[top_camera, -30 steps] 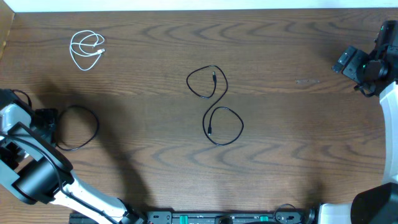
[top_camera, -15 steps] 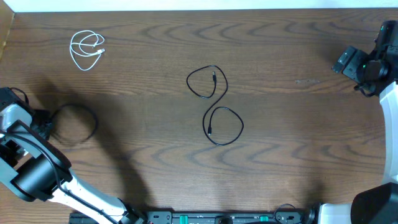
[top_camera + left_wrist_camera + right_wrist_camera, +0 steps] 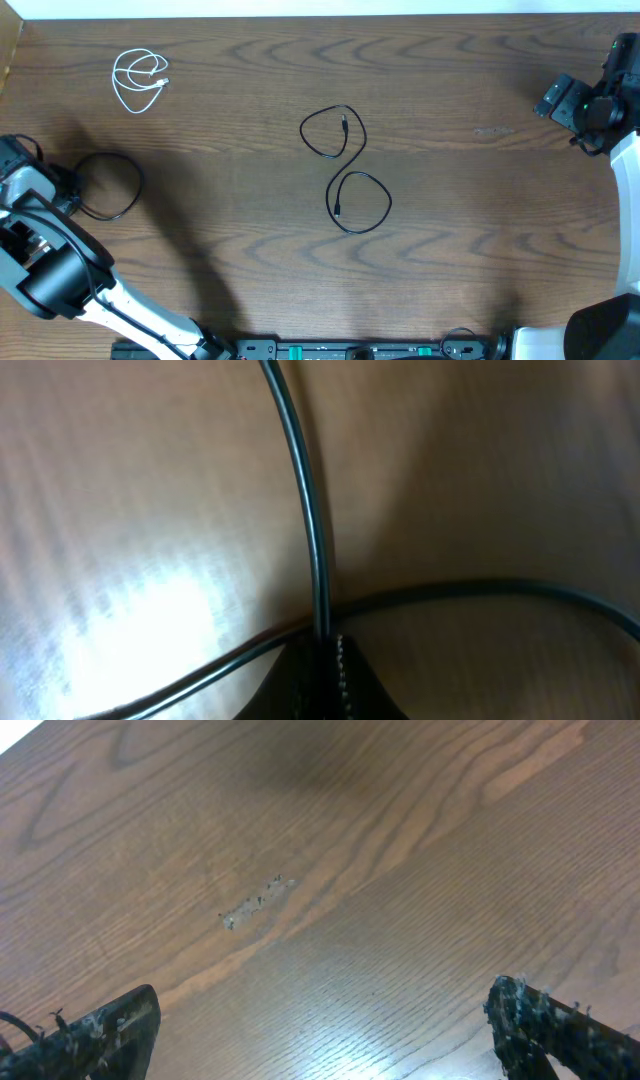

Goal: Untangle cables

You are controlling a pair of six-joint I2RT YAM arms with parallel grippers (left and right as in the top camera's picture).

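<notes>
Three cables lie apart on the wooden table. A white cable (image 3: 139, 80) is coiled at the far left. In the middle, a black cable (image 3: 345, 170) forms a figure-eight of two loops. A second black cable (image 3: 118, 186) makes one loop at the left edge, and my left gripper (image 3: 66, 190) is shut on its left side. In the left wrist view that cable (image 3: 310, 530) runs straight up out of the closed left gripper (image 3: 325, 660), with another strand (image 3: 480, 590) crossing behind. My right gripper (image 3: 320, 1040) is open over bare wood at the far right (image 3: 560, 100).
A pale scuff mark (image 3: 255, 905) shows on the wood ahead of the right gripper, also visible from overhead (image 3: 492, 131). The left arm's wrist cord (image 3: 28, 150) curls at the table's left edge. The table's far edge (image 3: 320, 14) runs along the top.
My left gripper has shut on the black loop at the left and drawn it leftward and slightly toward the table's far side. The right arm and the other two cables have not moved.
</notes>
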